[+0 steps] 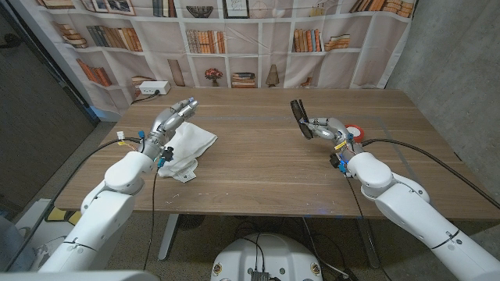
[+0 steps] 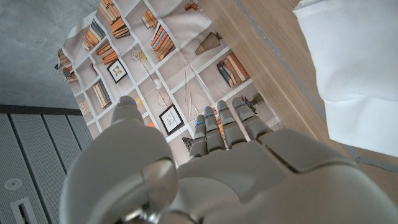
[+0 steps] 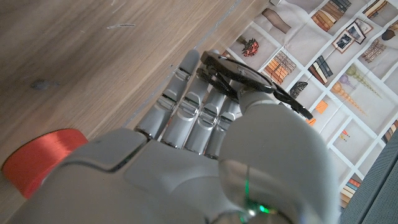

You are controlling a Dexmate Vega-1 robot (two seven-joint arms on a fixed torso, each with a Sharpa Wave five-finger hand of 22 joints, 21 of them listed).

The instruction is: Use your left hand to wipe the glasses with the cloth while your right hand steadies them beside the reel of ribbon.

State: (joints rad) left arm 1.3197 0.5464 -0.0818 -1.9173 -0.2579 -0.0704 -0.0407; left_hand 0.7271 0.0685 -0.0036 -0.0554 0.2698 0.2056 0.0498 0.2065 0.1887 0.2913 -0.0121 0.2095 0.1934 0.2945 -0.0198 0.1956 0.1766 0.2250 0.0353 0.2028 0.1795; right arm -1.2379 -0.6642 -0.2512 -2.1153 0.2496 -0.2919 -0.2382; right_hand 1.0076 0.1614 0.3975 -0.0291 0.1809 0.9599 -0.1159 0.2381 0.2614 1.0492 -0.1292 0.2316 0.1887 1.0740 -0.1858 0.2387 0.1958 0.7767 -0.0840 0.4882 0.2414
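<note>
Two hands: right (image 1: pixel 324 129) grips one glasses (image 1: pixel 300 115); left (image 1: pixel 173 119) empty, over one cloth (image 1: pixel 190 148).

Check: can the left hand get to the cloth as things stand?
Probably yes. The left hand hangs right over the white cloth, holding nothing, and nothing lies between them. The right hand holds the glasses across the table, well clear.

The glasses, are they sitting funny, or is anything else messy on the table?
Yes, a little odd: the glasses aren't lying on the table; the right hand holds them up, tilted, beside the red ribbon reel. The white cloth lies rumpled by the left hand, which holds nothing. Nothing looks spilled or broken.
</note>
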